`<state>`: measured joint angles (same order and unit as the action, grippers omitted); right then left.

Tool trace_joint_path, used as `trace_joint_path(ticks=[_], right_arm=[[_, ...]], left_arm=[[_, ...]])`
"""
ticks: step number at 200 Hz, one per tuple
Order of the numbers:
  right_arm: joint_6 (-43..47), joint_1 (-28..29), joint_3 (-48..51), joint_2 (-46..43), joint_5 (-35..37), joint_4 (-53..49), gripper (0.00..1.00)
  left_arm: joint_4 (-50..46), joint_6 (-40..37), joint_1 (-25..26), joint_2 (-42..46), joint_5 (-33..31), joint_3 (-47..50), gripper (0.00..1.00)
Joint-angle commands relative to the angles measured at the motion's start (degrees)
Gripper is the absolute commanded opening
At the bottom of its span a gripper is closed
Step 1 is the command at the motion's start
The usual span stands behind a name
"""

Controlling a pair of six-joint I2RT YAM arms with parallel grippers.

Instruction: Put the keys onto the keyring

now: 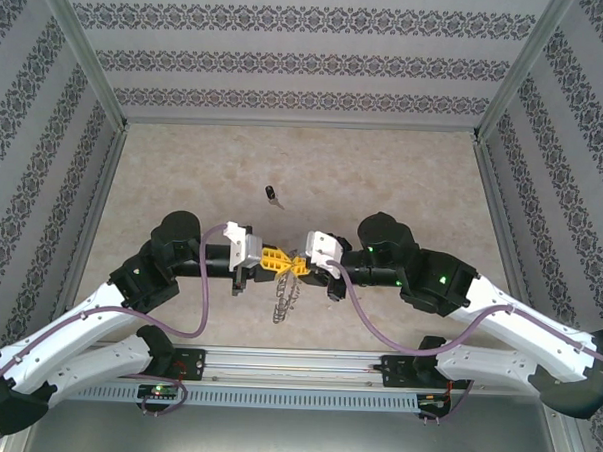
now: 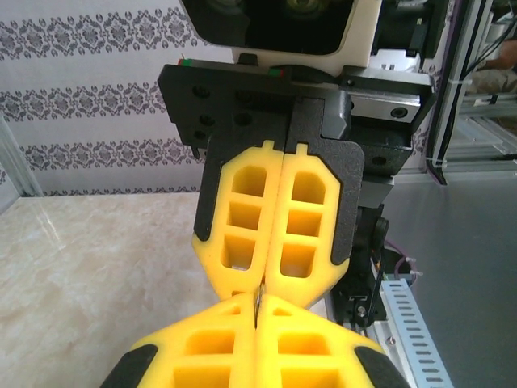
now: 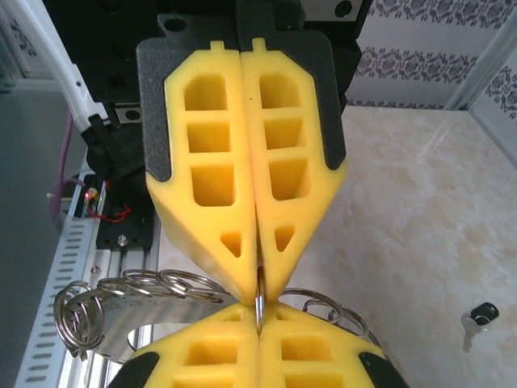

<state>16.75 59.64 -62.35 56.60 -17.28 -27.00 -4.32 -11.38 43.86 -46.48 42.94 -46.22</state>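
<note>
Grips the keyring with the left gripper, its yellow fingers pressed flat together, nothing between them but thin metal caught at the very tips. Grips the same keyring with the right gripper, likewise closed down tight. Meets the left's tips nose to nose above the middle of the table.

Shows, in the right wrist view, a bright wire edge pinched in the seam where the four fingertips come together. Cannot quite settle whether that edge is one of the small wire loops or the rim of the flat grey ring itself. Shows the same sliver of metal between the tips in the left wrist view.

Lets the rest of the keyring trail from the fingertips toward the near edge in the top view. Carries small wire loops around its rim: several bunched at the left of the right wrist view, others fanning out to the right of the fingers.

Has the key lying on the pale marbled table, beyond both grippers toward the back wall, well apart from the keyring and touched by neither gripper. Reads in the right wrist view as a black head with a short metal blade, flat on the surface at lower right.

Encloses all of this in a box of patterned walls on three sides, with the key lying loose on its floor.
</note>
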Motion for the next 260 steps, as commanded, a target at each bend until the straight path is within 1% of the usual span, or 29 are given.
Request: trace_joint_path(ticks=[1, 15, 31, 50, 128, 159, 208, 260], right_arm=[[3.13, 0.13, -5.45, 0.95, 5.15, -7.73, 0.00], [4.43, 0.13, -7.96, 2.67, 6.36, -11.54, 0.00], [5.32, 0.12, -10.40, 4.62, 6.90, -14.70, 0.00], [5.72, 0.16, -12.02, 6.42, 7.04, -16.06, 0.00], [6.71, 0.99, -15.78, 10.59, 8.62, -19.25, 0.00], [7.04, 1.51, -16.05, 11.00, 7.48, -18.52, 0.00], [7.02, 1.71, -15.62, 10.92, 6.90, -18.57, 0.00], [7.14, 2.03, -14.78, 10.74, 4.17, -16.86, 0.00]], left_arm=[[-11.15, -7.21, 0.44, -0.52, -2.86, -4.44, 0.14], [-15.81, -9.78, 0.44, -1.68, -4.05, -5.91, 0.21], [-17.77, -11.06, 0.44, -2.15, -5.08, -6.50, 0.21], [-18.31, -11.61, 0.44, -2.52, -5.50, -6.87, 0.21], [-14.78, -9.56, 0.44, -2.20, -5.41, -5.78, 0.21], [-13.64, -9.46, 0.44, -3.02, -5.97, -5.57, 0.23], [-12.39, -9.37, 0.48, -2.35, -6.99, -5.13, 0.23], [-10.95, -8.58, 0.45, -3.02, -5.58, -4.88, 0.21]])
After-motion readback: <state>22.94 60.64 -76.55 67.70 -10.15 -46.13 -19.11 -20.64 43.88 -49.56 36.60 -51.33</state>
